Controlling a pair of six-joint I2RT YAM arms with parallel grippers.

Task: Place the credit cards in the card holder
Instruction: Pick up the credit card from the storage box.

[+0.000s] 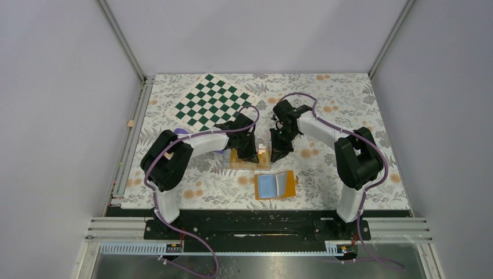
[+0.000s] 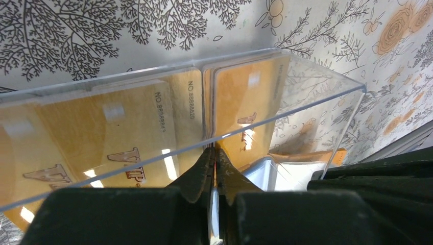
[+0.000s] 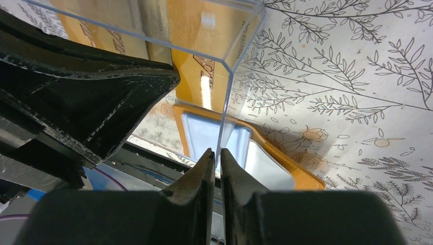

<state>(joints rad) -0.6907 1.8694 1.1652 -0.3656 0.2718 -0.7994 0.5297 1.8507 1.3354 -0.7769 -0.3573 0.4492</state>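
Note:
Gold credit cards [image 2: 250,97] stand and lean inside a clear plastic box [image 2: 316,102] on the floral mat. My left gripper [image 2: 215,151] reaches into that box, shut on the thin edge of one card. My right gripper [image 3: 216,153] is shut on the box's [image 3: 240,35] clear side wall at its corner; the cards [image 3: 194,76] show through it. From above, both grippers, left [image 1: 247,152] and right [image 1: 278,152], meet over the box [image 1: 263,156]. The card holder [image 1: 274,186] lies open just in front of them, orange [image 3: 301,176] with a light-blue inside.
A green and white chessboard [image 1: 212,102] lies at the back left of the floral mat [image 1: 349,104]. Metal frame posts and grey walls enclose the table. The arm bases sit on the black rail [image 1: 256,224] at the near edge.

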